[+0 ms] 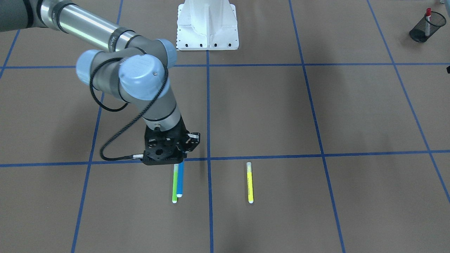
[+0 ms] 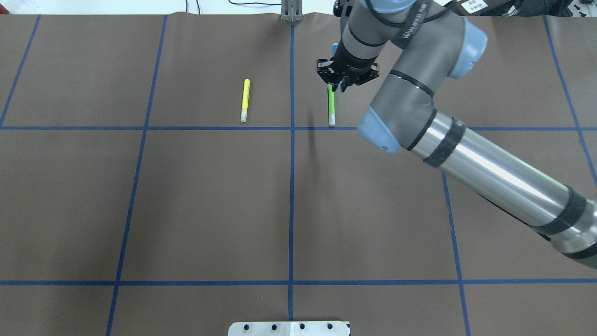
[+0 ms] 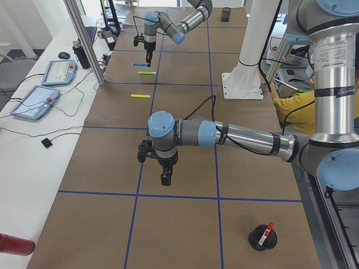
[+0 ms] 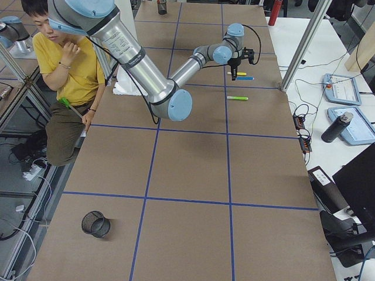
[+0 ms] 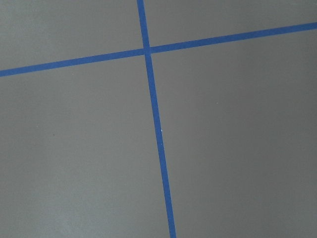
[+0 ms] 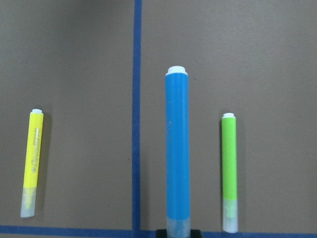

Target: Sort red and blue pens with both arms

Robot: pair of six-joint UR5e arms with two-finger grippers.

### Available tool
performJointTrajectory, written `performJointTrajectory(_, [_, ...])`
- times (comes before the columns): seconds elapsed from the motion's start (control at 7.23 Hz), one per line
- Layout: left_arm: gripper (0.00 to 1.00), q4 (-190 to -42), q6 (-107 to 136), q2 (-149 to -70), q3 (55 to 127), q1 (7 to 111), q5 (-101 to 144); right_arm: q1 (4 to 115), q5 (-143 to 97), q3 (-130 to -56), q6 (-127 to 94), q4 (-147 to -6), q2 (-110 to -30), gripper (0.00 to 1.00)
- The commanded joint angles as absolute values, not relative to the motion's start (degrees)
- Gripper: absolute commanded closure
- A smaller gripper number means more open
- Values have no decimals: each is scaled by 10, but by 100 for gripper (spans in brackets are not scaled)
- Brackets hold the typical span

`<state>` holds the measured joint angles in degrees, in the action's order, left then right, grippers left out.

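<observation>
My right gripper (image 1: 178, 160) is shut on the sky-blue pen (image 1: 180, 181), holding it by its clear-cap end. The pen points away from the robot, and in the right wrist view the blue pen (image 6: 178, 153) looks larger than the markers beside it, so it hangs above the table. The red pen (image 1: 428, 15) stands in a black mesh cup (image 1: 420, 33) at the table corner on my left side. My left gripper (image 3: 166, 178) hangs over bare table near that cup. It shows only in the exterior left view, so I cannot tell whether it is open or shut.
A lime-green marker (image 1: 174, 184) lies on the table right beside the held pen. A yellow marker (image 1: 250, 182) lies one grid square over, towards my left. An empty mesh cup (image 4: 94, 222) stands at the right end. A seated person (image 4: 64, 76) is beside the table.
</observation>
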<state>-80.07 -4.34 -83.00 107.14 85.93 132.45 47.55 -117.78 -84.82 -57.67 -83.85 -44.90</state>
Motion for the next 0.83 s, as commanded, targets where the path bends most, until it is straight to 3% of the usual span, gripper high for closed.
performJointTrajectory(0.0, [0, -800, -43, -830, 1065, 860, 1325, 540, -1240, -947, -509, -846, -552, 100])
performJointTrajectory(0.69, [0, -858, -45, -816, 1013, 860, 1329, 651, -1315, -1089, -343, -846, -759, 100])
